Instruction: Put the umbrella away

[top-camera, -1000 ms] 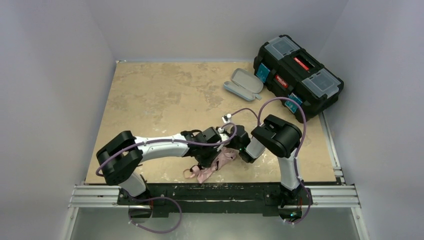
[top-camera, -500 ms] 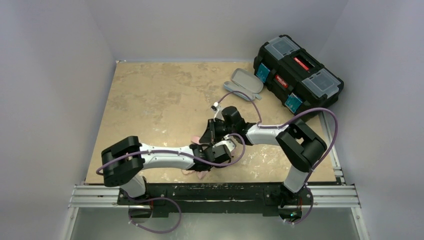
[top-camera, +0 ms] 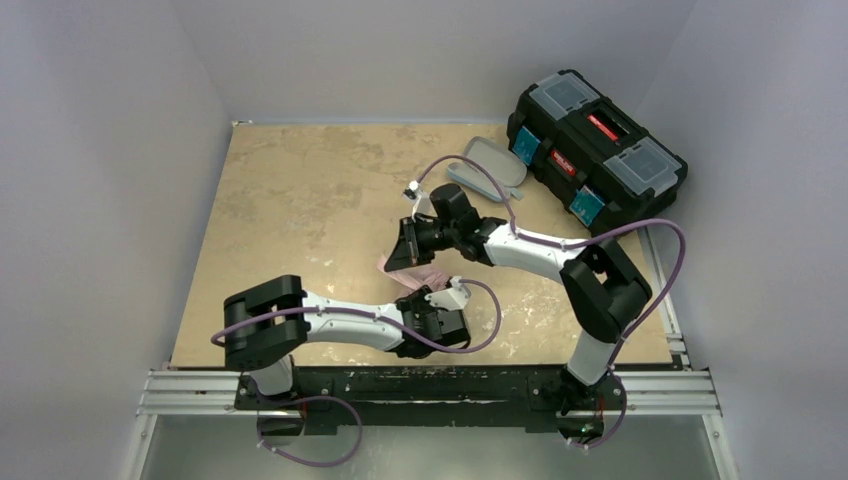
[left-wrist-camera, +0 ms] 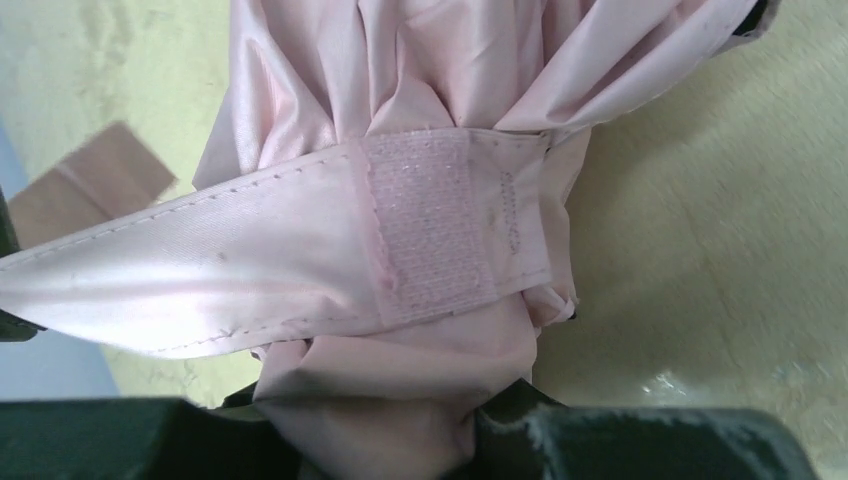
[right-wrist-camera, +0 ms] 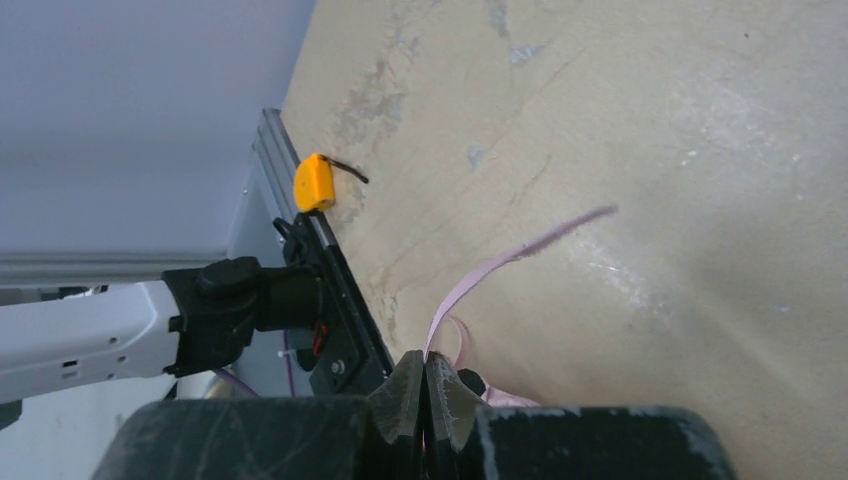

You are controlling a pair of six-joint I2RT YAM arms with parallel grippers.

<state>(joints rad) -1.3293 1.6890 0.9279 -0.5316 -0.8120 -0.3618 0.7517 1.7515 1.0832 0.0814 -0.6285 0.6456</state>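
Your left gripper (left-wrist-camera: 372, 446) is clenched on the bunched canopy of the pale pink folding fabric umbrella (left-wrist-camera: 420, 60). The umbrella lies on the beige table (top-camera: 300, 190) near its front edge. Your right gripper (right-wrist-camera: 425, 392) pinches the thin pink strap (right-wrist-camera: 520, 250) tight. Beyond your right arm, side by side, sit 2 things: a grey oval hard case (top-camera: 487, 163) and a black plastic toolbox (top-camera: 597, 150).

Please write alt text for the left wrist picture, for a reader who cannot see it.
Close view of a folded pale pink umbrella, its fabric gathered at the bottom edge between the dark jaws of the left gripper. A pink strap with a fuzzy patch lies across the folds; the beige table shows at the right.
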